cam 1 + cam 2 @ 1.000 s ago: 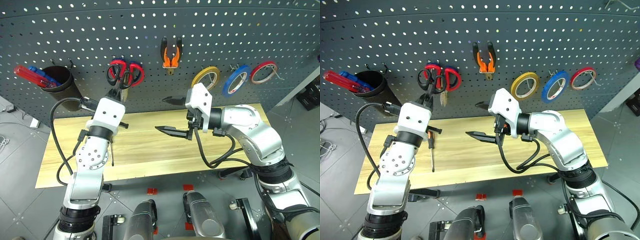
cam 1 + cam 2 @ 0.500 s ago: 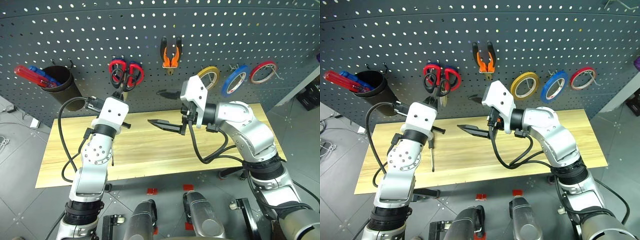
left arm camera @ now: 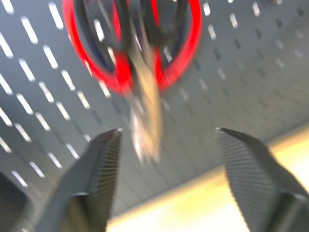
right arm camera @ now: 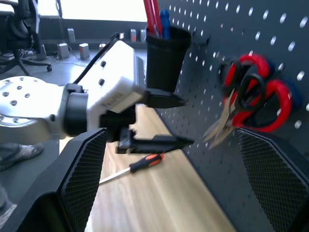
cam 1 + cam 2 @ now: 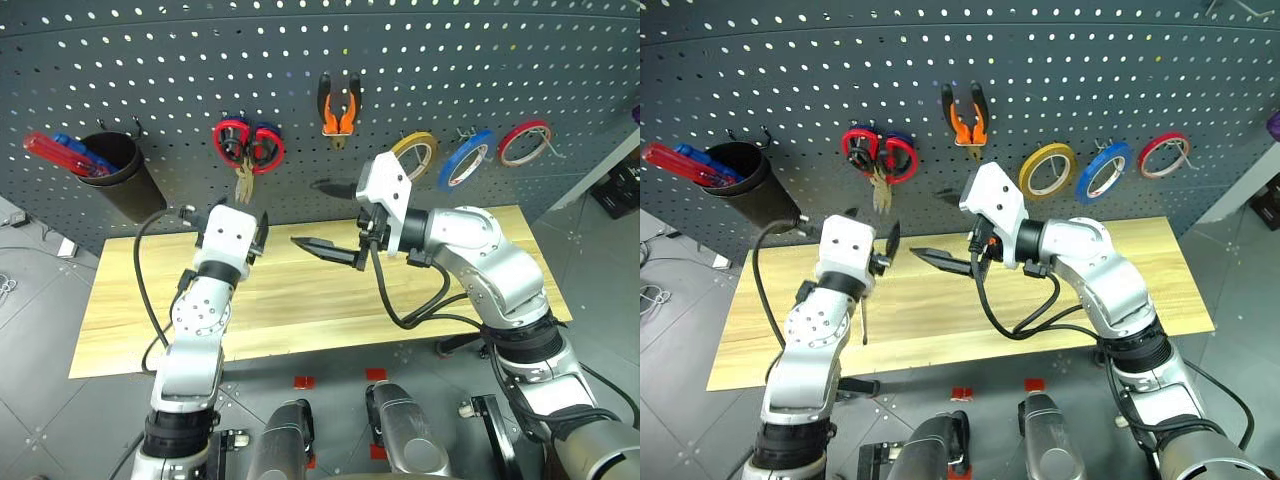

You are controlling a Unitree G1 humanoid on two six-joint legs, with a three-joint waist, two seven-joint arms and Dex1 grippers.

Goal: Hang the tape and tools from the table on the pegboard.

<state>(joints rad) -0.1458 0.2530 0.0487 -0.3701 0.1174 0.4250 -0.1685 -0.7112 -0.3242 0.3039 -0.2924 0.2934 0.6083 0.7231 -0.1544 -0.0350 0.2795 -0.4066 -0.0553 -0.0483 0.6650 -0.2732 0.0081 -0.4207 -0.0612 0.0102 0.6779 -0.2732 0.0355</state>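
Your left gripper (image 5: 883, 243) has dropped and let go of the black-handled scissors (image 5: 876, 165).
They hang on the pegboard (image 5: 180, 60) at its 12 o'clock; both grippers are open and empty, the right gripper (image 5: 322, 216) too; screwdriver (image 4: 131, 168) lies on the table (image 5: 300, 300).

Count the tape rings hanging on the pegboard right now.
3, in a row on the pegboard's right side: yellow tape ring, blue tape ring, red-and-white tape ring farthest right.
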